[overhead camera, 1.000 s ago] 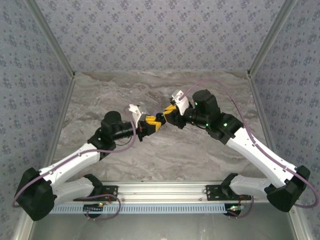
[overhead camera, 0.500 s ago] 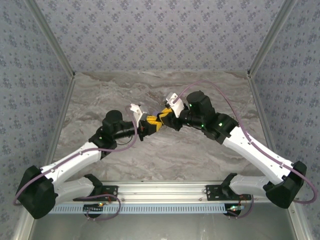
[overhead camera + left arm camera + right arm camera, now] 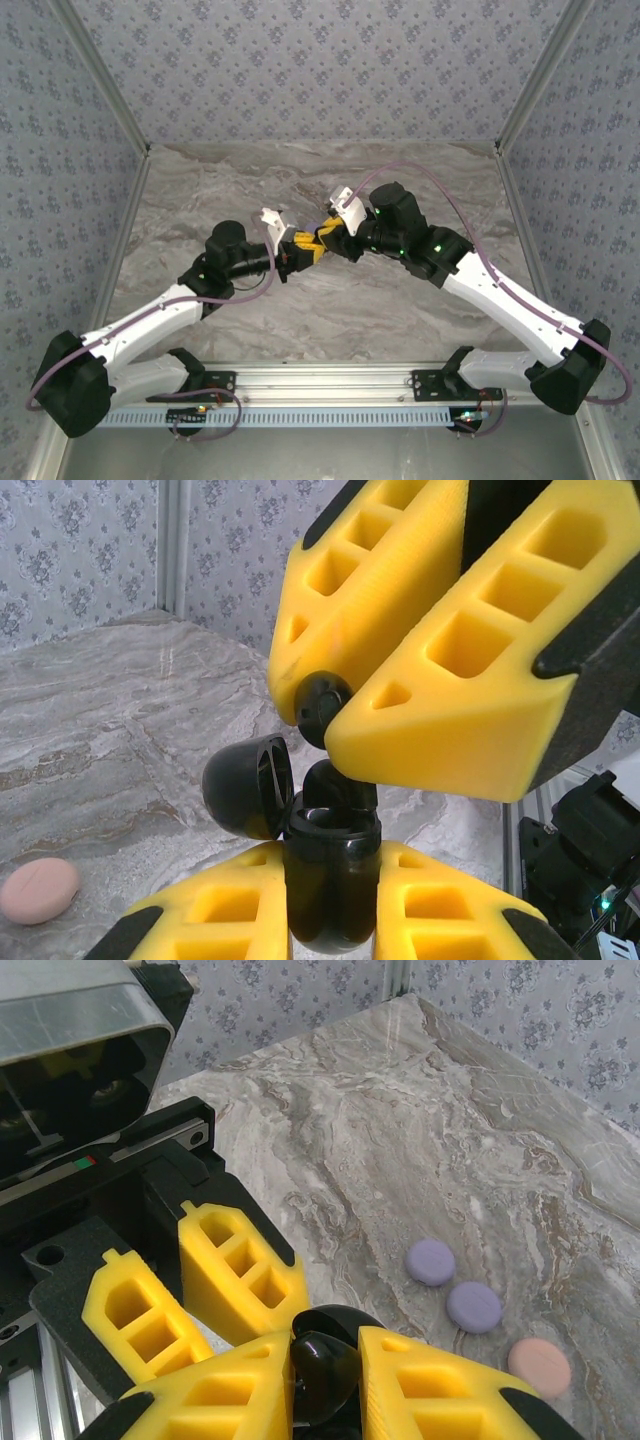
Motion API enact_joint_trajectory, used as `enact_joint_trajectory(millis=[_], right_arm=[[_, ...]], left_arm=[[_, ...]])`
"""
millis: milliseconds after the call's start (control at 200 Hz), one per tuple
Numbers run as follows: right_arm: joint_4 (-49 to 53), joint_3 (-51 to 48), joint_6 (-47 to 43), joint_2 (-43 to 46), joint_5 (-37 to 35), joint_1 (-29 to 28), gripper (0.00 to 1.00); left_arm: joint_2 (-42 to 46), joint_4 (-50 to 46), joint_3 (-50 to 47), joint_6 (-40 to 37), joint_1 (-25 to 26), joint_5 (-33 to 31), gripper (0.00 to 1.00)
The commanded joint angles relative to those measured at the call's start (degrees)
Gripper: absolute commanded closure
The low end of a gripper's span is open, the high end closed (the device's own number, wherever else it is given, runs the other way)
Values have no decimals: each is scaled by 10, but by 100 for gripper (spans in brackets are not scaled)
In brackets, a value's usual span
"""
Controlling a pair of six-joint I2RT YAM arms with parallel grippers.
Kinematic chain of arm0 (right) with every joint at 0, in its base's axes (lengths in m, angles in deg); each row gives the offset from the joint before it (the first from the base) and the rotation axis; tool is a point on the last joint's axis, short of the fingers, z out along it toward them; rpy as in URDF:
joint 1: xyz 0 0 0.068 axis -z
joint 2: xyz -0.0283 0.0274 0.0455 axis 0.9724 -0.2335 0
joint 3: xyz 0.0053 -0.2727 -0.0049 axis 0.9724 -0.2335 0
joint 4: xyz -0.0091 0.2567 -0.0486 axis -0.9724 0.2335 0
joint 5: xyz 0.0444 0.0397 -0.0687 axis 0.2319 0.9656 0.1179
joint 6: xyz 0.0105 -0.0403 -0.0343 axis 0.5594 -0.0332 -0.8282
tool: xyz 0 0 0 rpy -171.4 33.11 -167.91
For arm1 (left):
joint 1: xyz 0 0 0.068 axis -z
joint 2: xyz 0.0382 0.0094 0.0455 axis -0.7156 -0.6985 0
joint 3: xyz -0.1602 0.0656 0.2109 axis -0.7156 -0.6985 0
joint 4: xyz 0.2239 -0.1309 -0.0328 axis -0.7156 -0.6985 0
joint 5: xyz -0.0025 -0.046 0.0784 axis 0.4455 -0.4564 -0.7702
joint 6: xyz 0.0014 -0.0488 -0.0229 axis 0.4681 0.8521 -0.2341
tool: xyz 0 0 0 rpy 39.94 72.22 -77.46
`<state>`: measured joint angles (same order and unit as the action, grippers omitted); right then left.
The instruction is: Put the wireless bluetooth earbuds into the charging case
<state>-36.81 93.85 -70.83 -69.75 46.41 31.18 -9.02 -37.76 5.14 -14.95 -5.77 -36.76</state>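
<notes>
left gripper (image 3: 335,865): clamped on open black case (image 3: 333,910), held above mid-tabletop (image 3: 400,310) | right gripper (image 3: 325,1348): clamped on black earbud (image 3: 325,705), just above case mouth | lilac discs (image 3: 431,1261), pink disc (image 3: 539,1367): flat on tabletop

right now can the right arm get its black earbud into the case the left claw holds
Probably yes: the right claw holds the black earbud just above the charging case, whose lid is swung aside, clear of the path.
</notes>
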Motion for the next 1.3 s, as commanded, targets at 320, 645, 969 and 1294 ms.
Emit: enact_joint_trajectory(millis=[320, 645, 969, 1294], right_arm=[[17, -16, -8, -1, -6, -6, 76], [-4, -20, 1, 1, 2, -6, 76], [7, -9, 15, -1, 53, 5, 69], [11, 80, 61, 17, 146, 54, 41]], left_arm=[[5, 26, 16, 0, 4, 0, 100], [4, 28, 17, 2, 4, 1, 100], [5, 50, 11, 10, 4, -6, 100], [6, 101, 6, 21, 6, -17, 100]])
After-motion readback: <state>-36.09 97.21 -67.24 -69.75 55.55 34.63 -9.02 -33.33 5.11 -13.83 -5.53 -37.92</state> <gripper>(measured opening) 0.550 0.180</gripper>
